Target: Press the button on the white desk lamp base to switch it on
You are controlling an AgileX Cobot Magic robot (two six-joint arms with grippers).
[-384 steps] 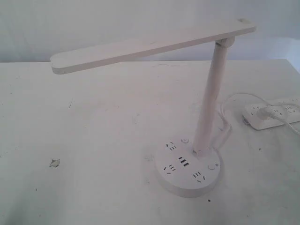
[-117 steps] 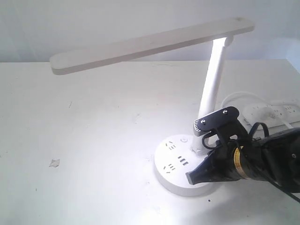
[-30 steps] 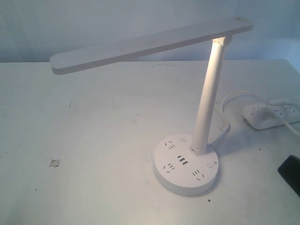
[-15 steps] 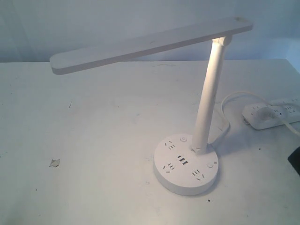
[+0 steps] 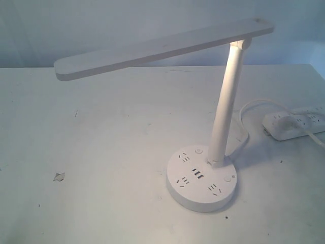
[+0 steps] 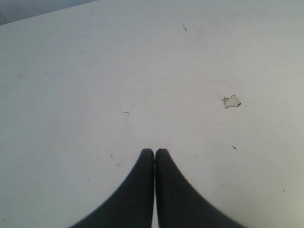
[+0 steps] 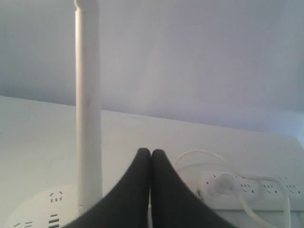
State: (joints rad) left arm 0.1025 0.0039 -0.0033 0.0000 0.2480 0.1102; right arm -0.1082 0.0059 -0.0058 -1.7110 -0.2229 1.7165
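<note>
The white desk lamp [image 5: 162, 48] stands lit on the table, its slanted pole [image 5: 227, 101] glowing. Its round white desk lamp base [image 5: 201, 179] shows outlet slots, dark USB ports and two small buttons, one at the back [image 5: 198, 150] and one on the right [image 5: 228, 178]. Neither arm appears in the exterior view. My right gripper [image 7: 151, 153] is shut and empty, held back from the pole [image 7: 88, 109] and base [image 7: 42, 209]. My left gripper [image 6: 154, 152] is shut and empty over bare table.
A long white power strip [image 5: 294, 123] with a plug and looping white cord [image 5: 254, 105] lies at the right; it also shows as the power strip [image 7: 247, 190] in the right wrist view. A small chip [image 5: 59, 176] marks the white tabletop; the chip [image 6: 232, 101] also shows in the left wrist view.
The right arm's dark tip has slid out of the exterior view at the right edge. The lamp stays lit, as it was a second ago.
</note>
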